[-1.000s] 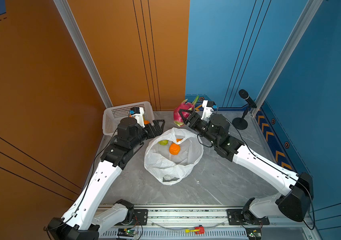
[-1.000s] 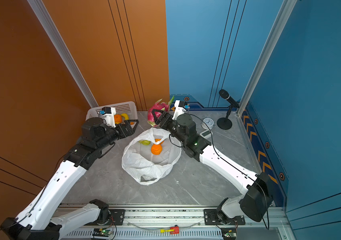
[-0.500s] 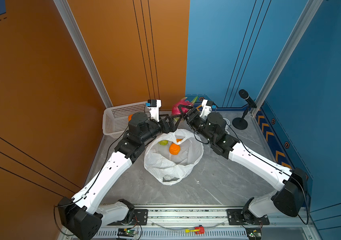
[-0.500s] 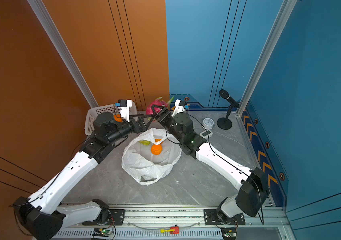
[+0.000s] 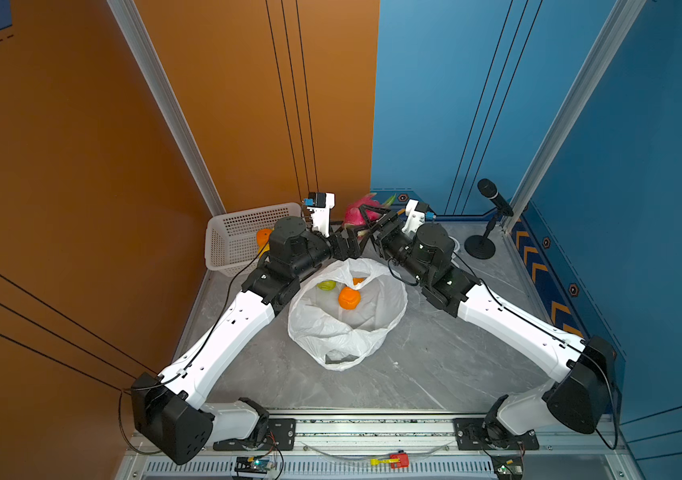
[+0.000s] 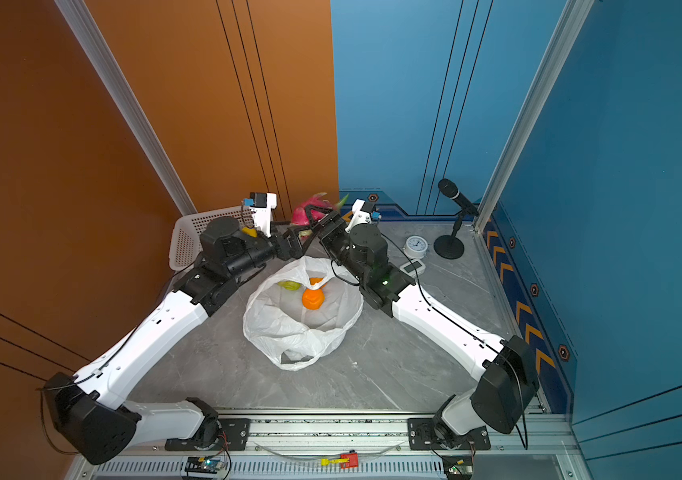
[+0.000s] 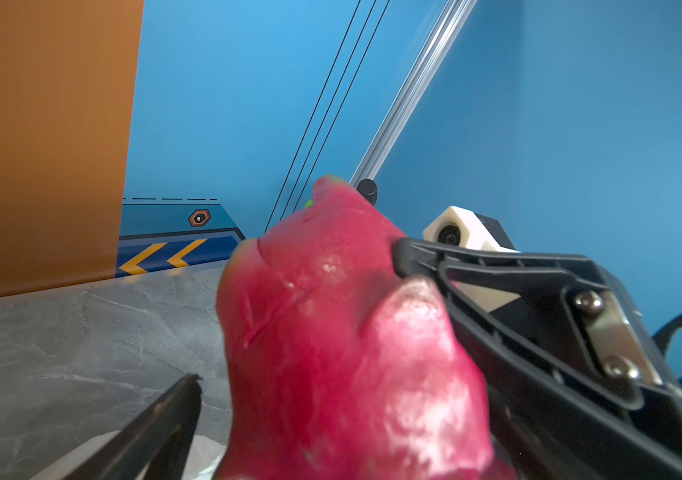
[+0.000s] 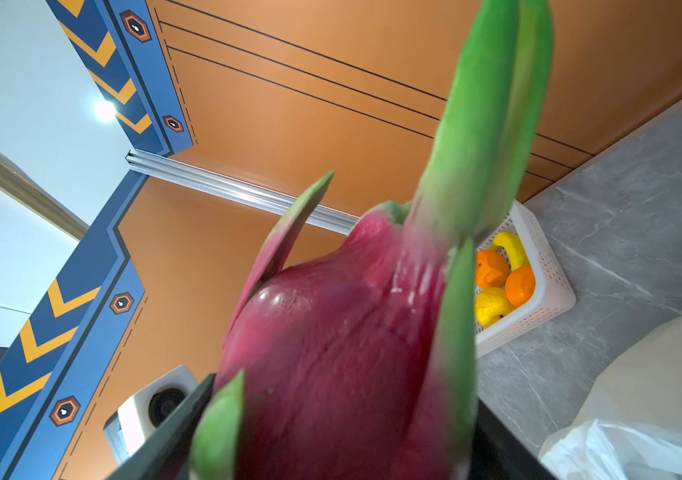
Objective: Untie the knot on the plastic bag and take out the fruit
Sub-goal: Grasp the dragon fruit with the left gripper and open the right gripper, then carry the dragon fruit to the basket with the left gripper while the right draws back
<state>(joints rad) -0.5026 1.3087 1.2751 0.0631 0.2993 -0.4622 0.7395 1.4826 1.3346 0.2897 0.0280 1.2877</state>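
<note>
Swung over from basket (image 5: 231,232) to far centre, left gripper (image 5: 353,244) jaws wide beside dragon fruit (image 5: 356,208) clamped aloft in right gripper (image 5: 368,217) beyond open plastic bag (image 5: 347,336), likely for handover basketward; orange (image 5: 348,298) and green one (image 5: 326,285) remaining inside.

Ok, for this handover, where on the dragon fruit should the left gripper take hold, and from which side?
Probably the smooth pink-red body of the dragon fruit, across its width, coming from the basket side, opposite the right gripper that clamps it. The green leaf tips are thin and tapering, so they would likely bend or slip. The open left gripper faces that bare flank.
</note>
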